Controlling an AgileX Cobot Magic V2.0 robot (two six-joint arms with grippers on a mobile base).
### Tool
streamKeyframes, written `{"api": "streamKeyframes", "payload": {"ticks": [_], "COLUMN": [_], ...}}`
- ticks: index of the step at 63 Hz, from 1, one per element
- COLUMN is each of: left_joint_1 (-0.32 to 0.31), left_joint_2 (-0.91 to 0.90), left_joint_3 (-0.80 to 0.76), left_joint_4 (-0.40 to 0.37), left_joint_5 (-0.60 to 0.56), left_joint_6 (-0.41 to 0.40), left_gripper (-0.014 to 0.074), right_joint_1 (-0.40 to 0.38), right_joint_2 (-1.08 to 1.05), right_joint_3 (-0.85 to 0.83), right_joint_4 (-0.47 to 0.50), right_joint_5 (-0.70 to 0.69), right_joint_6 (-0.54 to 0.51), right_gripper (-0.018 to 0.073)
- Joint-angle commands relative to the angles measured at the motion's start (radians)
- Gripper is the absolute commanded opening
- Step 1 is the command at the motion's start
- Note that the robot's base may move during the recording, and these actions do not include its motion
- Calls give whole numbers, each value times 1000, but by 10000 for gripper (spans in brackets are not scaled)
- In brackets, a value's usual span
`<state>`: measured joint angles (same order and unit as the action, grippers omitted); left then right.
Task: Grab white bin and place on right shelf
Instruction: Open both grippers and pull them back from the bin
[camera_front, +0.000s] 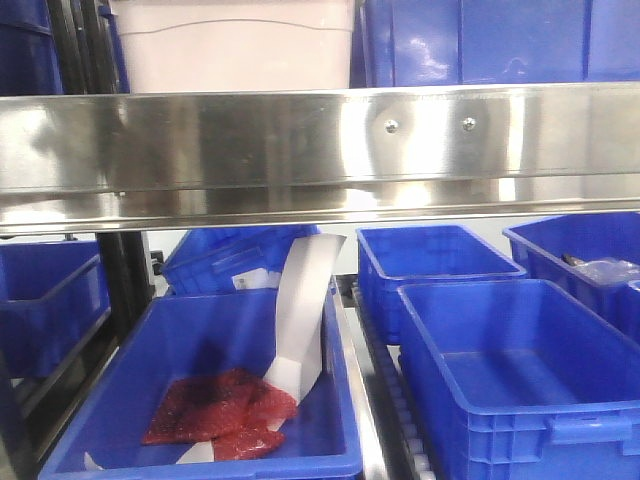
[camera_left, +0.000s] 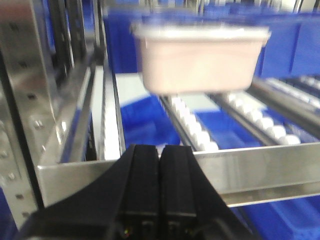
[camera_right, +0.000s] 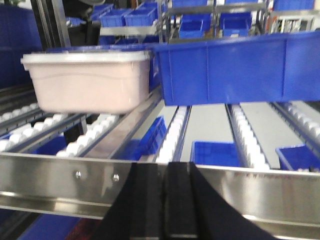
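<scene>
The steel front rail (camera_right: 280, 192) bars low approach; open air above reaches the white bin (camera_right: 87, 80).

The lidded pale pinkish-white bin (camera_right: 87, 80) sits upright on the steel shelf's (camera_front: 320, 150) rollers, behind its front rail.

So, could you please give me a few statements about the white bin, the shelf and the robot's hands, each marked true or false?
1. The white bin rests on the roller tracks of the right shelf. True.
2. The left hand is clamped on the bin. False: its fingers are shut together on nothing, short of the bin.
3. A blue crate sits beside the bin on the same level. True.
4. The right hand is wide open. False: it is shut.
5. The lower blue crate holding red packets is otherwise empty. False: a white paper strip stands in it.
</scene>
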<state>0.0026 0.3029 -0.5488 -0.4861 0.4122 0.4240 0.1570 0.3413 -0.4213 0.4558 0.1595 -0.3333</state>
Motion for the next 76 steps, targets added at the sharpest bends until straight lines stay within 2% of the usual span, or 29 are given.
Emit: {"api": "streamKeyframes", "payload": {"ticks": [1, 11, 55, 59, 61, 65, 67, 70, 76], "left_joint_1": [-6, -6, -6, -6, -6, -6, -6, -6, -6], "left_joint_2": [-51, -110, -110, -110, -112, -123, -129, -148, -187], "left_joint_3": [-8, 2, 2, 9, 18, 42, 55, 91, 157], "left_joint_4": [-28, -34, -33, 21, 81, 233, 281, 364, 412], "left_joint_5": [-92, -99, -98, -91, -93, -93, -93, -105, -125], "left_joint_6": [8, 8, 8, -30, -95, -276, -339, -377, -377], "left_gripper": [-117, -118, -117, -117, -117, -117, -117, -117, -117], "right_joint_1": [-3, -3, -3, -3, -3, -3, -3, -3, -3], "right_joint_2": [1, 1, 1, 1, 1, 1, 1, 1, 1], "right_joint_3": [-28, -28, -28, -28, -28, -28, -28, -28, -28], "right_joint_4": [10, 10, 10, 10, 10, 10, 10, 10, 10], "right_joint_5": [-117, -124, -113, -113, -113, -113, -113, -113, -113], "right_joint_6": [1, 1, 1, 1, 1, 1, 1, 1, 1], "right_gripper": [76, 76, 76, 76, 76, 76, 76, 76, 76]}}
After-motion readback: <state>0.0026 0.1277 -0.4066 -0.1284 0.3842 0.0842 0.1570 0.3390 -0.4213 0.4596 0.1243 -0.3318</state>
